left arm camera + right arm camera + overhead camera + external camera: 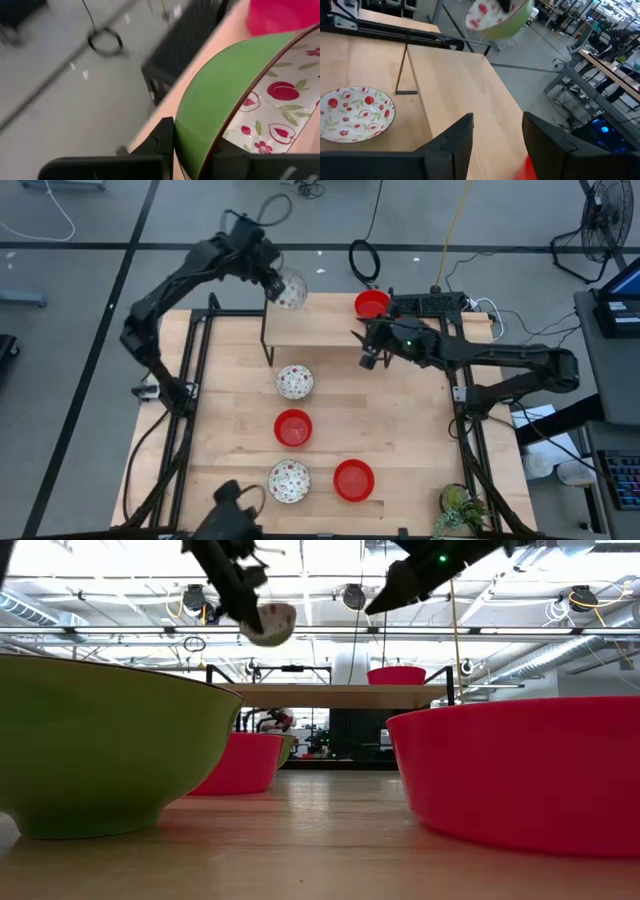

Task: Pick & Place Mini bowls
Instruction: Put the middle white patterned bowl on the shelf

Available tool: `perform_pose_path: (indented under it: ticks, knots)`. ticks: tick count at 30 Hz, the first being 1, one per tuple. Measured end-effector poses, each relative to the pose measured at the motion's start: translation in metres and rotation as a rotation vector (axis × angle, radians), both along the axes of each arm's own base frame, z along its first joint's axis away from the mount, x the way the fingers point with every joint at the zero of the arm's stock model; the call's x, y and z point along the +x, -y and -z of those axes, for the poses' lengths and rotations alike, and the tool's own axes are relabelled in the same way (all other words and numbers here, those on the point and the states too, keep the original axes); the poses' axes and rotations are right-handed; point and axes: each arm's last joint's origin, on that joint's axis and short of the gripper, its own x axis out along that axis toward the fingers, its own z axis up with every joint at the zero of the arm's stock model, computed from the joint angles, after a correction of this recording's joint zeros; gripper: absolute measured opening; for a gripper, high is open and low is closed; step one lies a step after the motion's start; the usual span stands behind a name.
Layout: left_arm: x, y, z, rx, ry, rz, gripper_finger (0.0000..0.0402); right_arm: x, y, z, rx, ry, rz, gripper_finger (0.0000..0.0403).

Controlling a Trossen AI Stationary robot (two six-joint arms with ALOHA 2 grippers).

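Left gripper (276, 284): jaws clamped on the patterned bowl (290, 290)'s rim, tilted, above the raised shelf (310, 330)'s far-left edge | right gripper (366, 352): jaws open, empty, shelf's right | red bowl (372, 304) far-right on shelf.

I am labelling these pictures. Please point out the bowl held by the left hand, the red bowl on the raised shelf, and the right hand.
Held bowl (290, 292), high view, patterned inside.
Shelf red bowl (372, 304), high view, centre.
Right hand (366, 352), high view, between fingertips.

Raised shelf (320, 330) bare between held patterned bowl (290, 290) and red bowl (372, 304); right gripper (366, 348) hovers at its front edge. Bench (420, 440) right side open.
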Motion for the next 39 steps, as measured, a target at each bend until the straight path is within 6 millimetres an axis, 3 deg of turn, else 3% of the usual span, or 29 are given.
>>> perform_pose_path:
  ticks: [6, 14, 24, 32, 39]
  knots:
    - [0.016, -0.011, 0.029, -0.202, -0.094, 0.103, 0.0026, -0.017, -0.004, 0.015, -0.01, 0.095, 0.002, 0.0155]
    - [0.015, -0.012, 0.045, -0.383, -0.123, 0.179, 0.0025, -0.027, -0.006, 0.024, -0.032, 0.134, 0.0, 0.0155]
    - [0.016, -0.013, 0.048, -0.379, -0.168, 0.027, 0.0025, -0.03, -0.007, 0.04, -0.036, 0.127, 0.0, 0.0155]
    - [0.032, -0.019, 0.073, -0.42, -0.242, -0.003, 0.0025, -0.03, -0.007, 0.039, -0.054, 0.146, -0.002, 0.0155]
    - [0.035, -0.02, 0.077, -0.419, -0.253, -0.026, 0.003, -0.03, -0.007, 0.04, -0.053, 0.143, -0.002, 0.0155]
